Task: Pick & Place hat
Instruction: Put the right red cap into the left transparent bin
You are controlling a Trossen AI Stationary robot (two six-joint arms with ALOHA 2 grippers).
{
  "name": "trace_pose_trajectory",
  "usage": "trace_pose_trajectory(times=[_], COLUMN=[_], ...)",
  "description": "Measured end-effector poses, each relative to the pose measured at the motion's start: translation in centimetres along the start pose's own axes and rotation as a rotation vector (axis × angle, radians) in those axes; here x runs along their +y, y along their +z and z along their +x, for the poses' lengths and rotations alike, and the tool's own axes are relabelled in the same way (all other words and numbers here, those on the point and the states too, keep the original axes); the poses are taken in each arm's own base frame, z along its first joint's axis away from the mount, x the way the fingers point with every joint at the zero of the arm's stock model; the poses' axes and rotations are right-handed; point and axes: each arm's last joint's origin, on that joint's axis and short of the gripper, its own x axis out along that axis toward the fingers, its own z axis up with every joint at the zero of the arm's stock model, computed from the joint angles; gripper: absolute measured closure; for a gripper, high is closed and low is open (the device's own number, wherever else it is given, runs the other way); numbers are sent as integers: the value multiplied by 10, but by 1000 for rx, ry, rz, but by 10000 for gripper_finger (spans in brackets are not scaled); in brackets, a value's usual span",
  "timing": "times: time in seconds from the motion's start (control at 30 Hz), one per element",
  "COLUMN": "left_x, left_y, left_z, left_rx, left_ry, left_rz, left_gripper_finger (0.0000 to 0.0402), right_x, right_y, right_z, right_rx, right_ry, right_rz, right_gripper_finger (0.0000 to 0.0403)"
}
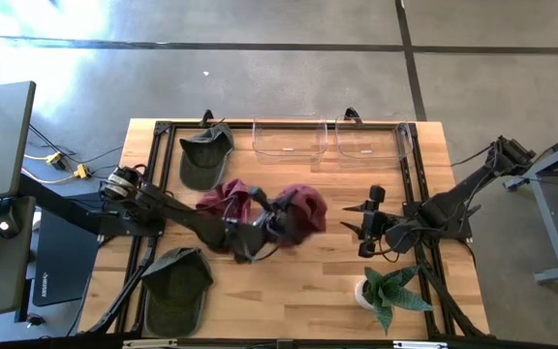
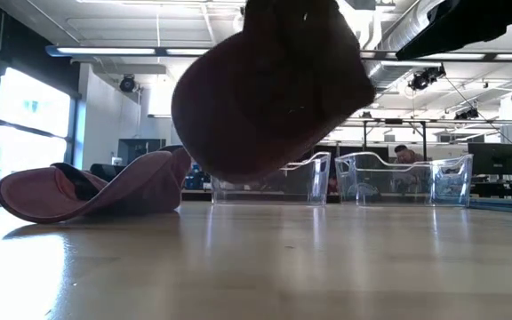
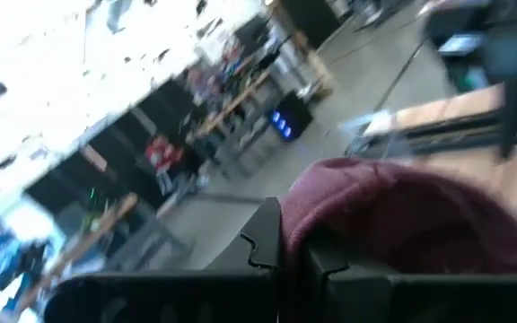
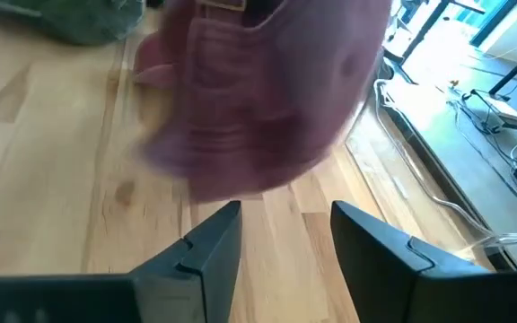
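Note:
A maroon hat [image 1: 301, 206] hangs above the middle of the table, with my left gripper [image 1: 264, 231] shut on it; the low view shows the hat [image 2: 269, 89] clear of the wood. A second maroon hat [image 1: 223, 199] lies on the table just to its left, resting on its brim and crown [image 2: 96, 191]. My right gripper [image 1: 351, 220] stands open to the right of the held hat, its fingers [image 4: 214, 242] pointing at the hat [image 4: 258, 99] without touching it. My left gripper pinches the held maroon hat by an edge of its cloth [image 3: 305, 215] between its two shut fingers [image 3: 263, 238]. The fingers lie about level and come from the table's left. The hat bulges out beyond the fingertips and hangs clear of the table.
Two green hats lie on the table, one far left [image 1: 204, 155] and one near left [image 1: 175, 281]. Two clear bins [image 1: 284, 141] [image 1: 371, 141] stand along the far edge. A small potted plant [image 1: 390, 291] stands near the right front.

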Motion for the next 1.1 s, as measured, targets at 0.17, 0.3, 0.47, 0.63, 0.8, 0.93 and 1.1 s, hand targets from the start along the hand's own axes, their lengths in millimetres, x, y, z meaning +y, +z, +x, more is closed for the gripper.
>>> trace_pose_trajectory(times=[0.17, 0.3, 0.47, 0.63, 0.8, 0.93, 1.1], left_x=[-2, -2, -5, -4, 2, 16, 29], left_y=[-30, -57, -84, -91, -95, -86, -74], left_z=[33, 59, 81, 80, 75, 71, 56], left_rx=[92, 233, 394, 468, 527, 513, 489], left_ry=[-119, -404, -648, -764, -803, -783, -744], left_rz=[-37, -137, -191, -163, -121, -127, -100], left_gripper_finger=[401, 401, 401, 401, 366, 317, 286], right_x=[0, 1, 1, 2, -1, -3, -2], right_y=[0, 0, 0, 0, 0, -1, -5], right_z=[-1, -1, -1, -1, 2, 8, 27], right_rx=[0, 14, 15, 23, 29, 44, 93], right_ry=[11, 66, 67, 92, 82, 45, -4], right_rz=[22, 22, 22, 48, 68, 111, 127], right_gripper_finger=[244, 251, 257, 258, 256, 250, 209])
